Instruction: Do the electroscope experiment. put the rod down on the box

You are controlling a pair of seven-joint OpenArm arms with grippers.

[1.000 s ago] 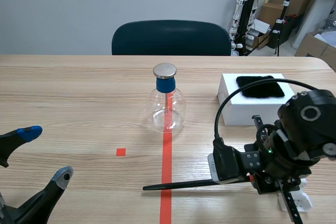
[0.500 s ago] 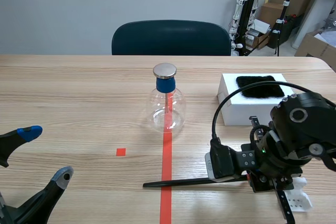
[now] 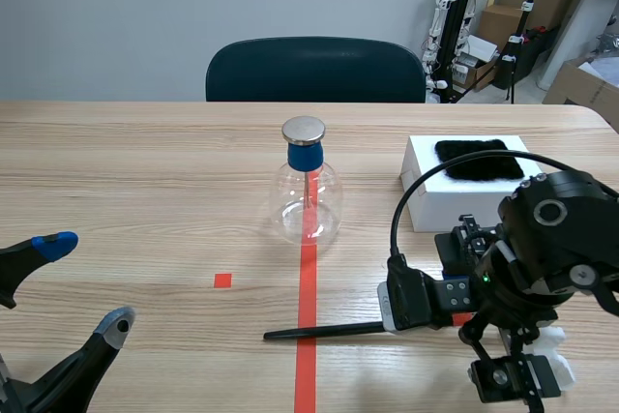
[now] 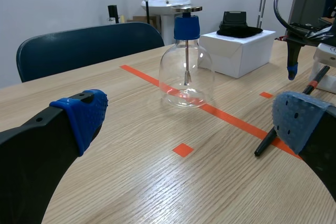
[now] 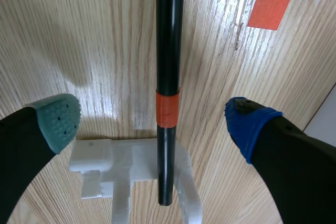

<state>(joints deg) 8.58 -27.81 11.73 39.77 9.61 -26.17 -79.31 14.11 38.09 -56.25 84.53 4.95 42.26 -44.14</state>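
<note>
- Low on the right of the scene, the right gripper (image 5: 152, 123) hangs over the black rod (image 3: 324, 332) with its fingers spread wide, gripping nothing. Its teal and blue pads (image 5: 55, 121) stand clear on either side of the shaft.
- The rod lies across the red tape line (image 3: 308, 287) at lower centre, its thin tip on the table (image 3: 145, 171). Its other end rests on a small white holder (image 5: 131, 163) beneath the gripper, and an orange band (image 5: 168, 108) circles the shaft near that end.
- The white box (image 3: 455, 202) sits right of centre, higher in the frame and well apart from the rod, with a black cloth (image 3: 479, 160) on top.
- The glass electroscope flask (image 3: 308, 195) stands upright on the tape line at centre, with a blue collar and a metal disc on top.
- At lower left, the left gripper (image 3: 85, 282) stands wide open, holding nothing.
</note>
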